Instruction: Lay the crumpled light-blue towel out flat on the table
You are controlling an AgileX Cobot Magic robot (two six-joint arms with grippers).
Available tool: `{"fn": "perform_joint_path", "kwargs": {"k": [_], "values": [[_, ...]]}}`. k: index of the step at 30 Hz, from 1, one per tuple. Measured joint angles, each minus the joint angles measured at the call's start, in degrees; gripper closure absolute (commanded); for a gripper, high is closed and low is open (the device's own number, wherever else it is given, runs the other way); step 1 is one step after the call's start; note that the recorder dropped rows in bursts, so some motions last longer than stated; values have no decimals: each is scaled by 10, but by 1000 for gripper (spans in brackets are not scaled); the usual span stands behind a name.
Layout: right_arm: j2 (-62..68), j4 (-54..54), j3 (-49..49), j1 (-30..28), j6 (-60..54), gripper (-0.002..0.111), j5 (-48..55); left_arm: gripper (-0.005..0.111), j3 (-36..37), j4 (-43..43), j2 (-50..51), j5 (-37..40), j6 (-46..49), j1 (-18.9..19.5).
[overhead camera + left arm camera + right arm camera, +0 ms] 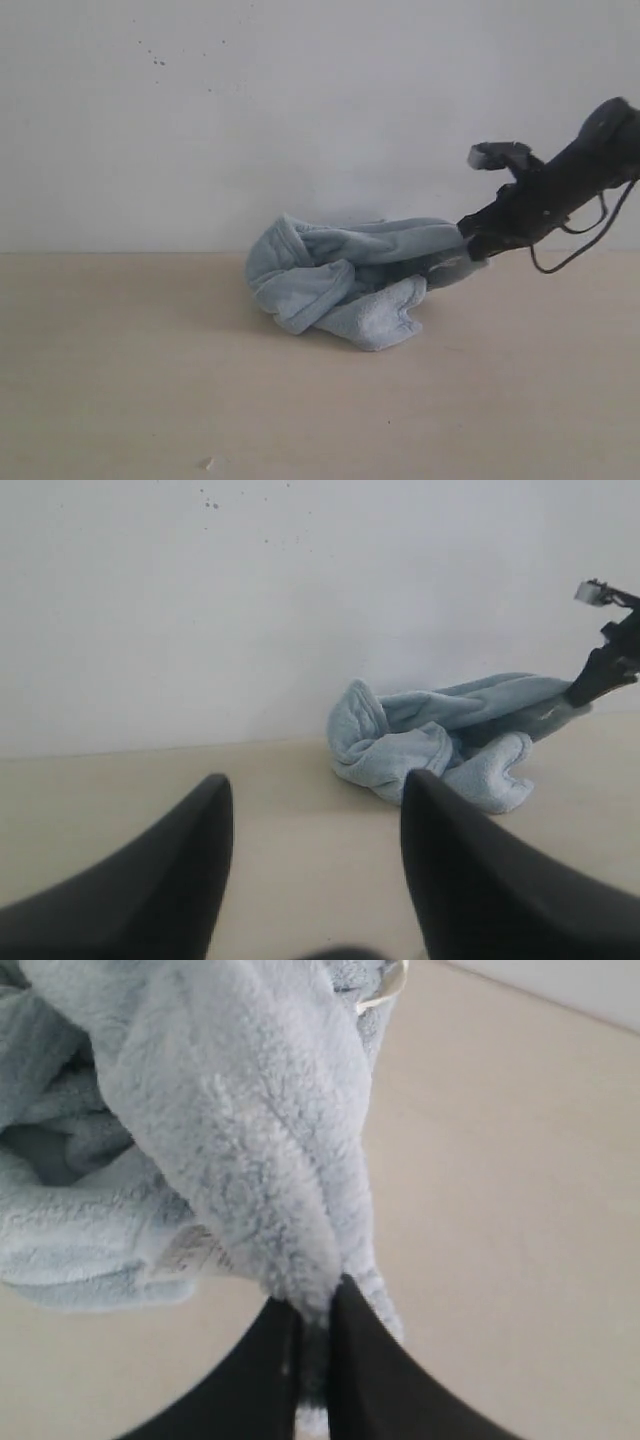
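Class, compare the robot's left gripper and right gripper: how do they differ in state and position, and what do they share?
The left gripper is open with nothing between its fingers; the right gripper is shut on a fold of the towel. The left gripper stands apart from the towel, while the right gripper touches it and holds one end above the table. Both have dark fingers.

You have the towel (340, 280) heaped on the table (150, 400) near its middle, just before the wall (300, 100). Your right gripper (472, 240) pinches the towel's right end (lifted off the surface). Your left gripper (315, 805) sits well apart from the towel, with bare table between.
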Motion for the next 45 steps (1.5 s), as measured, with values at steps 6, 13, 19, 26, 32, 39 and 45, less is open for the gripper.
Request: {"fn": "perform_joint_path", "kwargs": {"k": [6,13,19,26,32,39,45], "values": [[-188,-6,210,-44,5,103,-48,58,0,0,0,0,0,0],[-447,-15,502,-61,15,103,-122,58,0,0,0,0,0,0],[-678,-15,639,-61,83,103,-137,58,0,0,0,0,0,0],[-843,-42,688,-19,150,103,-86,58,0,0,0,0,0,0],[-843,-149,690,-14,228,103,-75,58,0,0,0,0,0,0],[-843,-416,690,-14,422,103,-75,58,0,0,0,0,0,0],[-843,-449,690,-14,462,103,-93,58,0,-56,0,-4,-74,0]]}}
